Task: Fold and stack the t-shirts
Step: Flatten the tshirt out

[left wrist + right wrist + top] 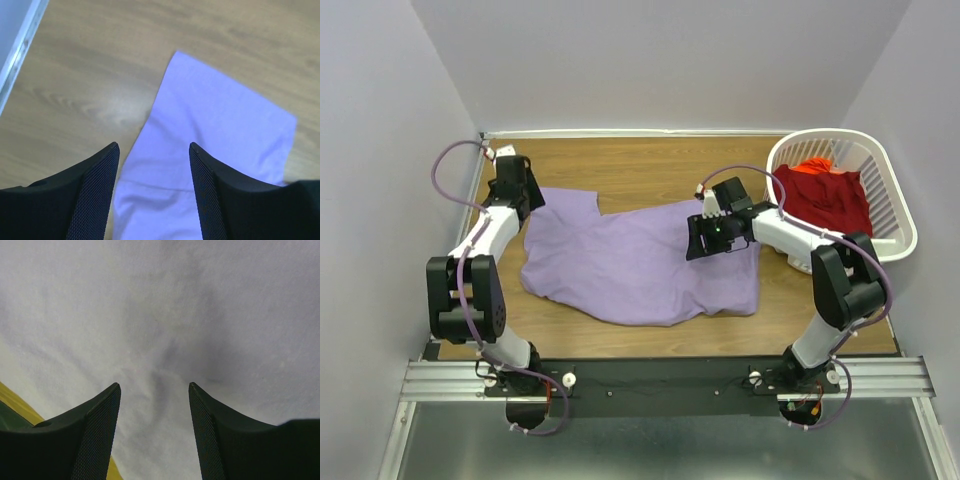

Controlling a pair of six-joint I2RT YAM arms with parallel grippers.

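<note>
Looking down on a lavender shirt [640,265] lying folded in half lengthwise across the middle of the worktop [650,160], wrinkled along its near hem. Hovering at its far left corner with the left gripper [527,200], fingers parted and gripping nothing (the left wrist view showing a squared flap of the cloth flat on bare wood, ahead of the gap between the two fingers). Reaching in from the right with the right gripper [705,240], pointing down at the cloth near the shirt's right edge, fingers likewise spread apart, with only smooth fabric beneath them and no fold pinched between. Touching the cloth or hanging just above it: not telling which from these views. Catching a thin yellow strip [15,407] at the lower left of the right wrist view, too blurred for naming. Finding the red shirt [825,200] bundled inside the white basket [895,215] at the far right of the worktop, with a scrap of orange cloth [815,165] peeking out behind it. Seeing the basket standing just beside the right arm, apart from the lavender shirt.
</note>
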